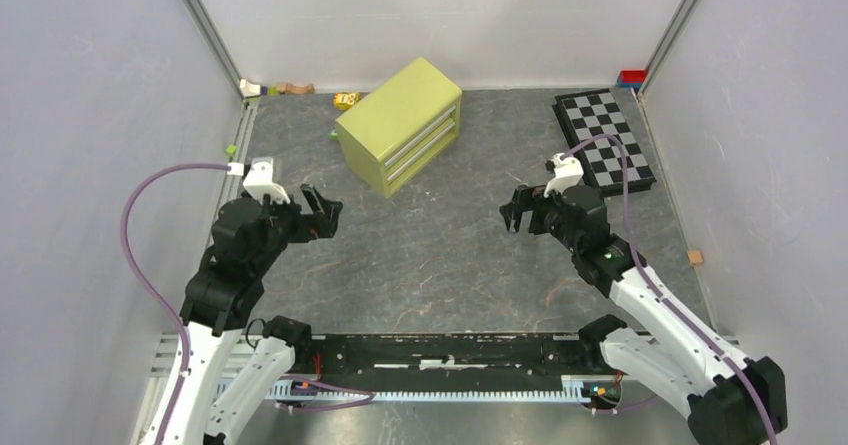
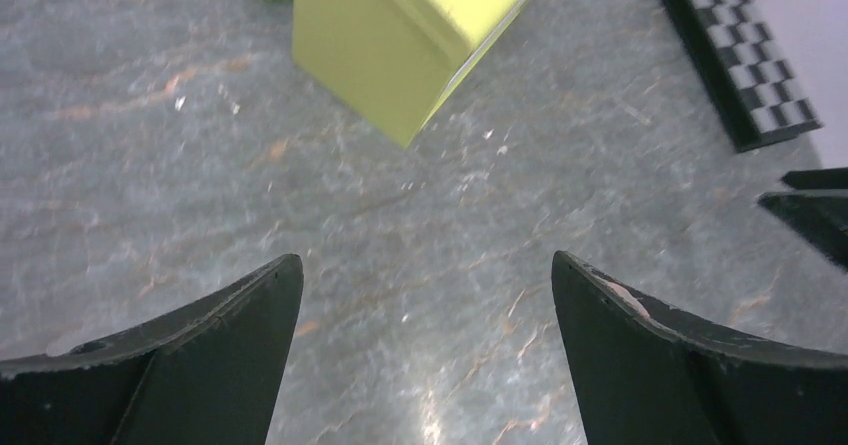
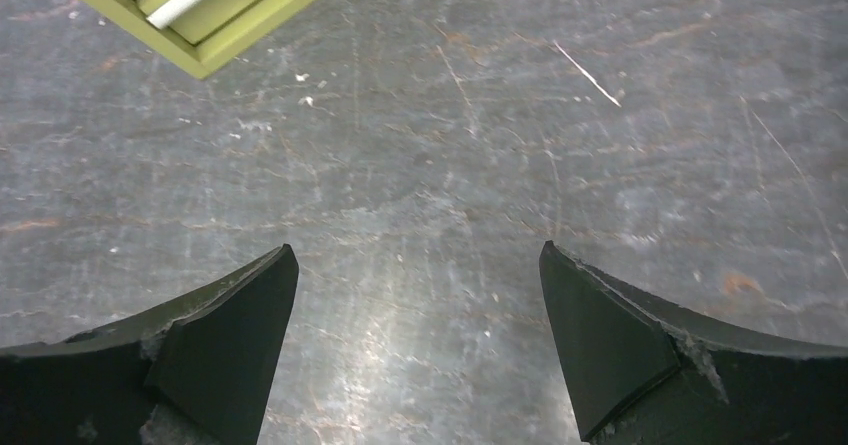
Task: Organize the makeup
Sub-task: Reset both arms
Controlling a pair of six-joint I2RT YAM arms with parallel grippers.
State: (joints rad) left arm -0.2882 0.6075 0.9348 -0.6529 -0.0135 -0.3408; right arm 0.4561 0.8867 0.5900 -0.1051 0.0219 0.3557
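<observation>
Makeup shows nowhere loose; the green drawer chest [image 1: 400, 125] sits at one o'clock of my left gripper [image 1: 322, 210], farther at ten from my right gripper [image 1: 517, 212], both wide and empty.

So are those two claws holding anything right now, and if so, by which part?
Nothing is held. The left gripper and the right gripper both stand open, with only the grey table showing between their jaws.
</observation>
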